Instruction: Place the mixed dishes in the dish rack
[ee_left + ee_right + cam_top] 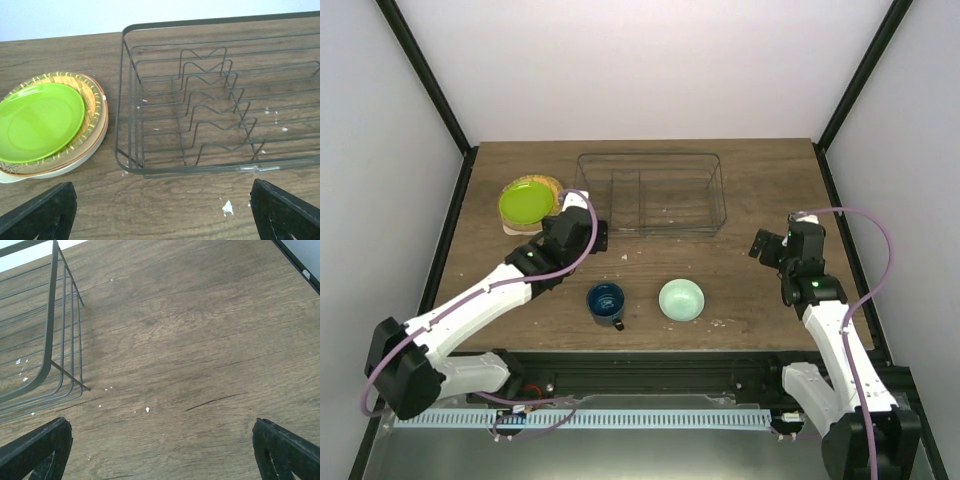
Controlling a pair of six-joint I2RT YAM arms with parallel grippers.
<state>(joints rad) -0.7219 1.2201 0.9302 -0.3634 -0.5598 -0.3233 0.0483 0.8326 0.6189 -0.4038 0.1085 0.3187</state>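
The lime-green plate lies on top of the tan woven-look plate, and a beige plate lies under both, at the back left of the table. The dish rack is empty at the back centre. In the left wrist view its thin wire rim and inner dividers show. The small dark blue mug and pale mint bowl stand near the front centre. My left gripper is open and empty, between the plate stack and the rack's near left corner. My right gripper is open and empty, right of the rack.
The rack's right end shows at the left of the right wrist view, over bare wooden table. White crumbs dot the wood. Black frame posts stand at the table's back corners.
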